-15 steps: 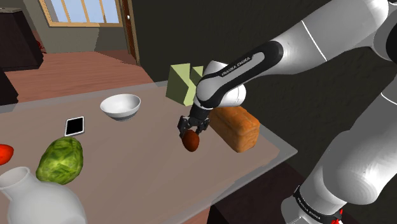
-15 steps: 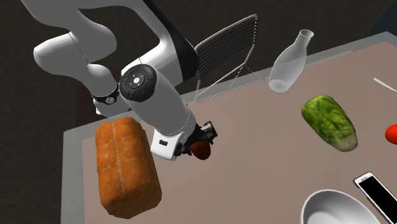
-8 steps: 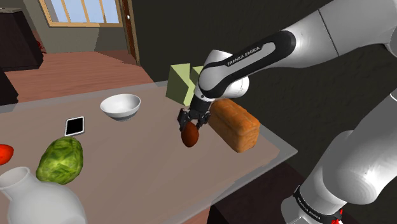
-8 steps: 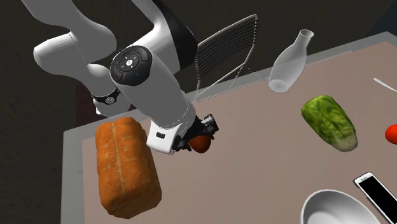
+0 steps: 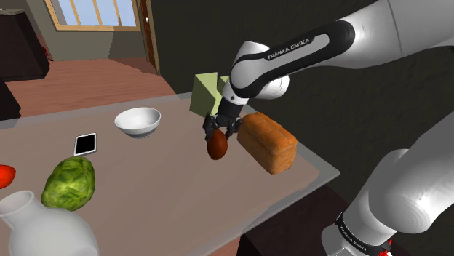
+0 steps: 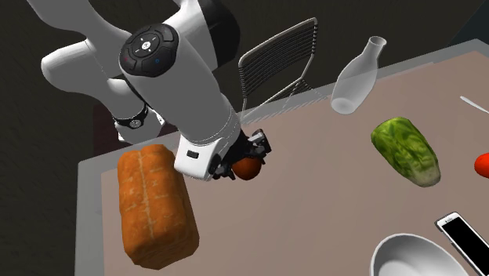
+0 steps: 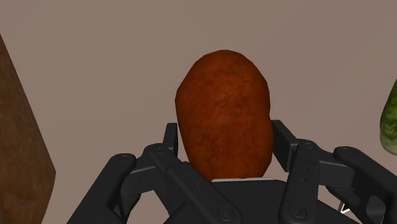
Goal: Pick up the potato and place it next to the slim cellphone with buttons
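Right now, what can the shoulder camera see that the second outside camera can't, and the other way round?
The shoulder view adds a window and a green box behind the arm. The second exterior view adds a wire chair at the edge of the table. Both share the tool shut on the reddish-brown potato, the bread loaf, white bowl, phone, green cabbage and pale vase.

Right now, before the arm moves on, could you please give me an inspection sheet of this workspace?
Surface: table, flat, pinkish-brown.
Job's things: potato, reddish-brown, held; cellphone lying flat, well apart from it.
Clutter: white bowl, cabbage, bread loaf, glass bottle, green box, red item cut off by the picture edge.
Pincer: shut on the potato.
Cables: nothing seen.
Surroundings: window, wire chair.
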